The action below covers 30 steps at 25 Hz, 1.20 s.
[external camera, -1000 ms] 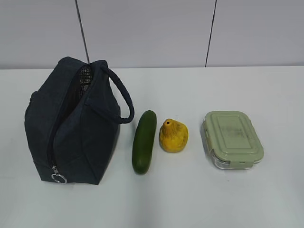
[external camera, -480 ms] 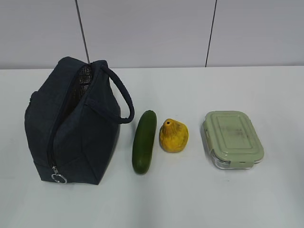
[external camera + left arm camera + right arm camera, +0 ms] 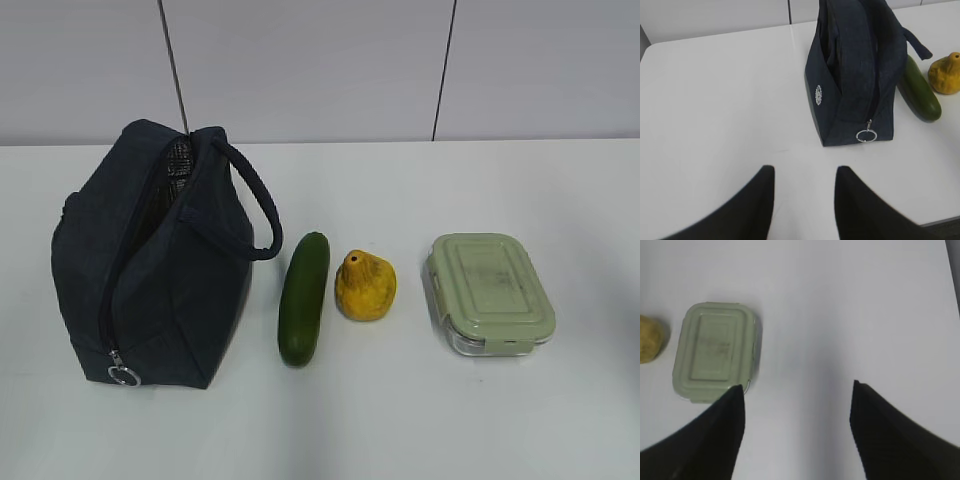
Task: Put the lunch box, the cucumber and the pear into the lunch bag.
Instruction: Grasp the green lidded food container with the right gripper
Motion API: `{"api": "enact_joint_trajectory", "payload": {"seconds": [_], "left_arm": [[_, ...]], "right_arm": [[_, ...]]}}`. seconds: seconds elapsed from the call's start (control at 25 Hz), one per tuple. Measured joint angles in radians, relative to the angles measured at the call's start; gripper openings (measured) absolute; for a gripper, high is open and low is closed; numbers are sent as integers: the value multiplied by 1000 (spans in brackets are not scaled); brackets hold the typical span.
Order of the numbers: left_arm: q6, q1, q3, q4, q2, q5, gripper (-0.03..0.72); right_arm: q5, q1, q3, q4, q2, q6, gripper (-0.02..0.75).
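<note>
The dark navy lunch bag [image 3: 150, 265] stands at the left of the white table, its zipper partly undone and silvery lining showing at the top; its ring pull [image 3: 866, 135] hangs low at the near end. Right of it lie the dark green cucumber [image 3: 304, 297], the yellow pear [image 3: 365, 286] and the lunch box [image 3: 490, 292] with its sage-green lid. My left gripper [image 3: 804, 172] hovers open over bare table, short of the bag [image 3: 855, 75]. My right gripper [image 3: 797, 387] is open wide, empty, just right of the lunch box [image 3: 715, 357]. Neither arm shows in the exterior view.
A pale panelled wall [image 3: 320, 70] runs behind the table. The table's front edge [image 3: 940, 220] shows near my left gripper's right side. The cucumber [image 3: 920, 92] and pear [image 3: 946, 74] lie to the right of the bag in the left wrist view.
Nothing has shifted on the table in the exterior view; the bag, cucumber, pear and lunch box rest where they were.
</note>
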<state>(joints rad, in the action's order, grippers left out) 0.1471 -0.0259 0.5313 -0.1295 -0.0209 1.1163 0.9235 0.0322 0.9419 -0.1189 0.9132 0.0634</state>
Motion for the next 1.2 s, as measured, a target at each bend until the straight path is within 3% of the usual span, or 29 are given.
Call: {"api": "enact_joint_trajectory", "payload": {"seconds": [0.36, 0.48, 0.72, 1.04, 1.2], "left_arm": [[0, 0, 0, 0, 0, 0, 241], [0, 0, 0, 0, 0, 0, 241], [0, 0, 0, 0, 0, 0, 241], [0, 0, 0, 0, 0, 0, 241], [0, 0, 0, 0, 0, 0, 241]], "right_arm": [[-3, 0, 252, -16, 346, 6, 485], [-7, -25, 304, 34, 443, -7, 485], [14, -171, 334, 317, 590, -198, 484], [163, -378, 334, 707, 743, -535, 484], [248, -434, 352, 833, 802, -633, 484]]}}
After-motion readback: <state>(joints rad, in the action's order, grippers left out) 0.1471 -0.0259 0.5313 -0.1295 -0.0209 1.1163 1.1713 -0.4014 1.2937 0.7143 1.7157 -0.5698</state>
